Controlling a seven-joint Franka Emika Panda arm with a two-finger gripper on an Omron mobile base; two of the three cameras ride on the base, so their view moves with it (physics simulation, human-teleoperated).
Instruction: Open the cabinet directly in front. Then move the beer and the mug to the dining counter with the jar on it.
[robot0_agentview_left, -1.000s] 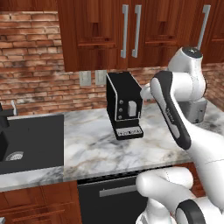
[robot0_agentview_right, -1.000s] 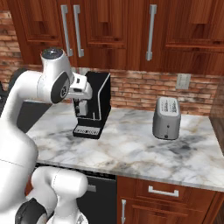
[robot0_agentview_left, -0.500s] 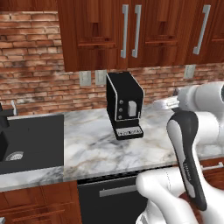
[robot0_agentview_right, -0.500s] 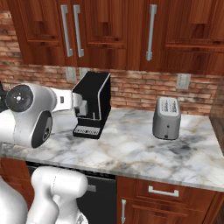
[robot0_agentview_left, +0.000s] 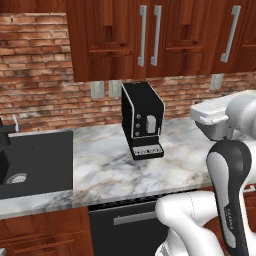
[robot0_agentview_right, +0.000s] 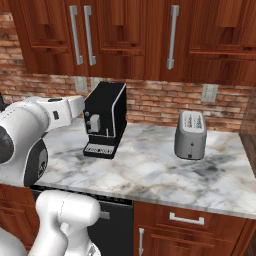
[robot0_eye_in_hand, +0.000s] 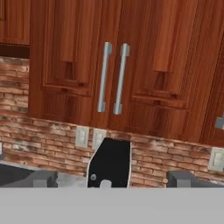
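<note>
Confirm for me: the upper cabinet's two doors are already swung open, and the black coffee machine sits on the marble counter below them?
Not quite. The cabinet doors are both shut, their grey bar handles side by side, as the hand view shows. The black coffee machine does sit on the marble counter below them.
</note>
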